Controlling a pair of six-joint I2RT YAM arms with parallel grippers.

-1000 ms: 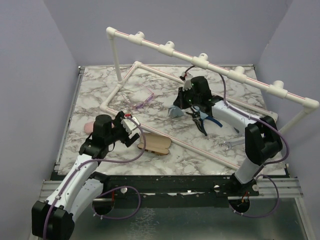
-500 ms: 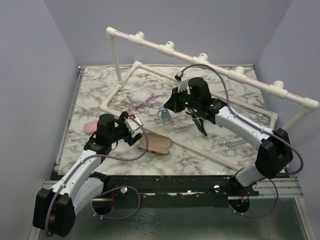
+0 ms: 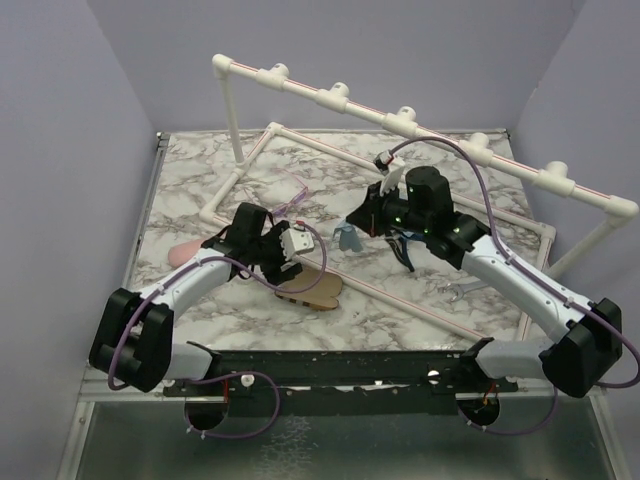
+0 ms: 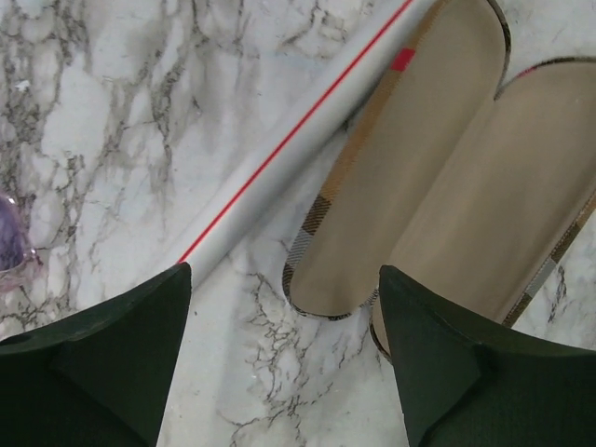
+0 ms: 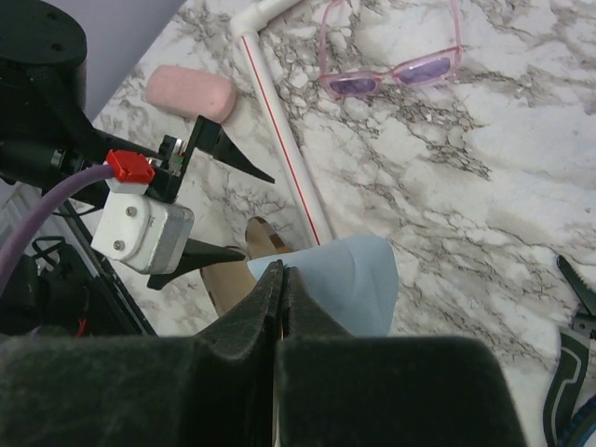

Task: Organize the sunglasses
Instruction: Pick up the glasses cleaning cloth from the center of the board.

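The pink-purple sunglasses (image 3: 290, 196) lie open on the marble inside the pipe frame; they also show in the right wrist view (image 5: 391, 70). A purple lens edge (image 4: 9, 244) shows in the left wrist view. My right gripper (image 3: 360, 224) (image 5: 279, 270) is shut on a pale blue piece (image 3: 347, 237) (image 5: 345, 284), apparently a cloth, held above the table right of the pipe. My left gripper (image 3: 287, 262) (image 4: 284, 279) (image 5: 259, 214) is open and empty, low over the marble at the end of the open brown plaid case (image 3: 312, 288) (image 4: 438, 168).
A white PVC pipe frame (image 3: 330, 97) with a red stripe crosses the table; its low bar (image 4: 298, 140) runs beside the brown case. A pink case (image 3: 183, 253) (image 5: 191, 91) lies at the left. Black-and-blue pliers (image 3: 405, 245) and a wrench (image 3: 465, 288) lie at the right.
My left arm has swung right and forward, bringing its open gripper to the brown case. My right gripper has kept hold of the blue piece, moved left, then back right and slightly nearer.
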